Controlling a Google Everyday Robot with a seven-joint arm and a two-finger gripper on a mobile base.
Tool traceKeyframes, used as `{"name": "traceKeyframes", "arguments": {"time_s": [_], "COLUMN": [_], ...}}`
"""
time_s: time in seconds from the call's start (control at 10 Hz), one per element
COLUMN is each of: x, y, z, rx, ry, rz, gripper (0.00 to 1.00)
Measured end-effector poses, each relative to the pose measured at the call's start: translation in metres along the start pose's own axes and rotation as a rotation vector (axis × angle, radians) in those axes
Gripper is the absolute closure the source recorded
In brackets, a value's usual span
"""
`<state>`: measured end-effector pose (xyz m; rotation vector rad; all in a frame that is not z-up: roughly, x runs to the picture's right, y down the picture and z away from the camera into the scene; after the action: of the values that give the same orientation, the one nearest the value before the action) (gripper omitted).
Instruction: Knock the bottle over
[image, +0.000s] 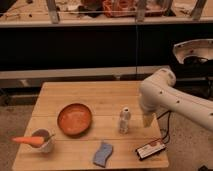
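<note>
The small clear bottle (125, 120) with a white cap stands upright on the wooden table (100, 95), right of the centre. My white arm reaches in from the right. Its gripper (147, 120) hangs down just to the right of the bottle, at about the bottle's height, with a small gap between them. The arm's bulky elbow hides the upper part of the gripper.
An orange bowl (75, 119) sits left of the bottle. A grey cup (43, 140) with an orange object in it stands at the front left. A blue sponge (103, 153) and a black device (151, 149) with a cable lie near the front edge.
</note>
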<state>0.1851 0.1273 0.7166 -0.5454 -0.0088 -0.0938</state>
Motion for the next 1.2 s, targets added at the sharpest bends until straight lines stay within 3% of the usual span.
{"name": "traceKeyframes", "arguments": {"time_s": [0.8,1.0,1.2], "x": [-0.043,-0.045,-0.05], "y": [-0.01,-0.008,-0.006], "z": [0.017,0.018,0.022], "rx": [-0.014,-0.014,-0.018], "ry": [-0.039,-0.046,-0.057], "rz": [-0.064,-0.074,-0.086], "gripper": [0.21,0.2,0.31]}}
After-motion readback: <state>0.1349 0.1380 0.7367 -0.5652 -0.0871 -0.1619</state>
